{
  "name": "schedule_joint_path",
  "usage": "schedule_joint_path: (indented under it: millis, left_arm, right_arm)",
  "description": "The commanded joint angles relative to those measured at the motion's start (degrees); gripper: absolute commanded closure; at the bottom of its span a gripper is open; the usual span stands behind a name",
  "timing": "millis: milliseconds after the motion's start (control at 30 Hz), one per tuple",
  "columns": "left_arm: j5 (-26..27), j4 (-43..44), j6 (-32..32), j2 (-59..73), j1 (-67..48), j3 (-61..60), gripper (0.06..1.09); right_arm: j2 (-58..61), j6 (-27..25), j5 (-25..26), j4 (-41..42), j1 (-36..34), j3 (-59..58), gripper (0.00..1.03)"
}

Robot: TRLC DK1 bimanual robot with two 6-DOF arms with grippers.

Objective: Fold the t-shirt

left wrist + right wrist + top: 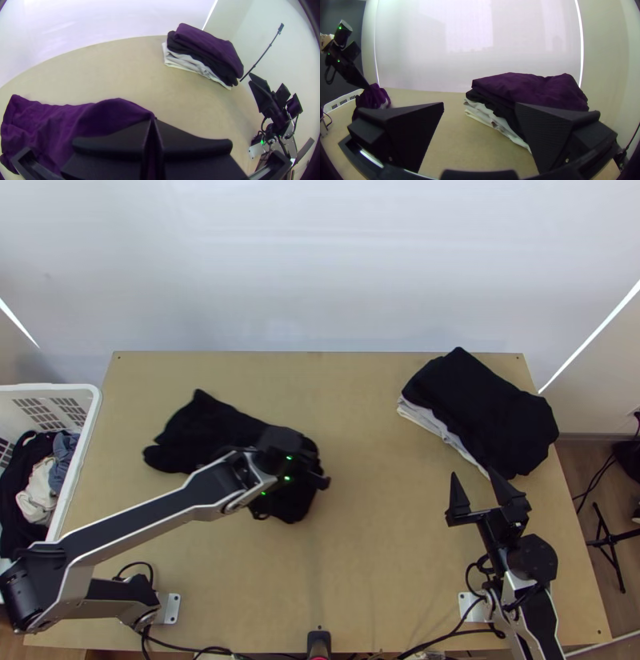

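The counter point(376, 564) stretches beneath the pile, out to its left and back on its near side, toward both arm bases. The left arm point(148, 524) has its base well apart from the pile, on its left and nearer side, and reaches part of the way toward it. The right arm point(544, 616) stands on the near side of the pile, extending up toward it. Farthest left of the pile is the basket point(90, 420), with loose clothes point(36, 492) inside (dark, white and blue ones jumbled together). The pile point(480, 408) itself is neatly stacked, dark cloth over paler layers.

The shirt point(204, 428) is dark and lies well to the left of the pile, on the counter, bunched and wrinkled rather than spread flat. Its end closer to the pile runs under the left pincer point(320, 482), which is closed on a bit of the cloth there, drawing it into a raised peak; which part of the shirt that is, I cannot tell. The right pincer point(473, 475) is wide and empty, just to the near side of the pile; whether it touches the pile, I cannot tell.
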Motion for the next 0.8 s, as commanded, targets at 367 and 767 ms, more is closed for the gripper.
schedule_joint_path:
  millis: [367,767]
  left_arm:
    - [-0.25,11.09,3.91,-10.77,6.23,5.32,0.1]
    - [-0.69,7.57,17.27,-24.39,50.08,-8.21,0.1]
  right_arm:
    - [0.03,-0.1,0.0,0.01,0.01,0.01,0.04]
    - [0.03,-0.1,0.0,0.01,0.01,0.01,0.04]
